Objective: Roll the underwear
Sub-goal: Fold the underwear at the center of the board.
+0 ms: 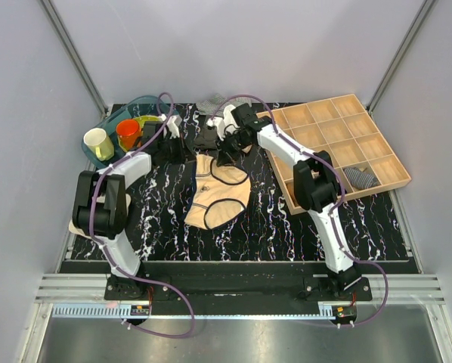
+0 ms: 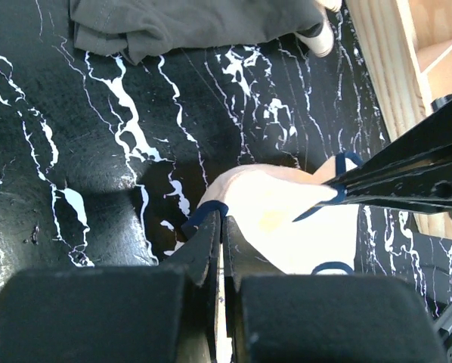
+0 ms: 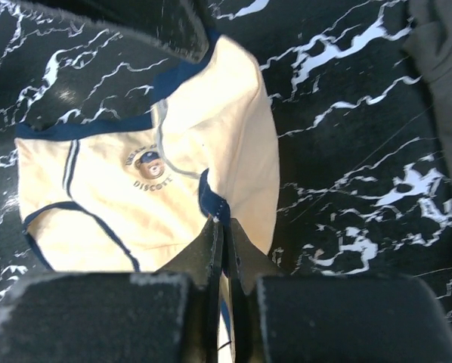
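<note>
The underwear (image 1: 218,194) is pale beige with dark blue edging and a small round logo, and it lies spread on the black marbled table. My left gripper (image 1: 191,156) is shut on the edging at its far left corner; the left wrist view shows the closed jaws pinching the dark hem (image 2: 209,215). My right gripper (image 1: 228,159) is shut on the edging at the far right corner, where the blue hem (image 3: 213,201) sits in the closed jaws. Both pinched corners are slightly lifted. In the left wrist view the right gripper's fingers (image 2: 407,180) hold the other corner.
A wooden compartment tray (image 1: 339,140) stands at the right, with a grey cloth (image 1: 360,178) in one cell. A clear bin (image 1: 114,121) at the far left holds a pale yellow cup (image 1: 98,144) and an orange cup (image 1: 128,134). Dark grey fabric (image 2: 188,23) lies beyond the underwear.
</note>
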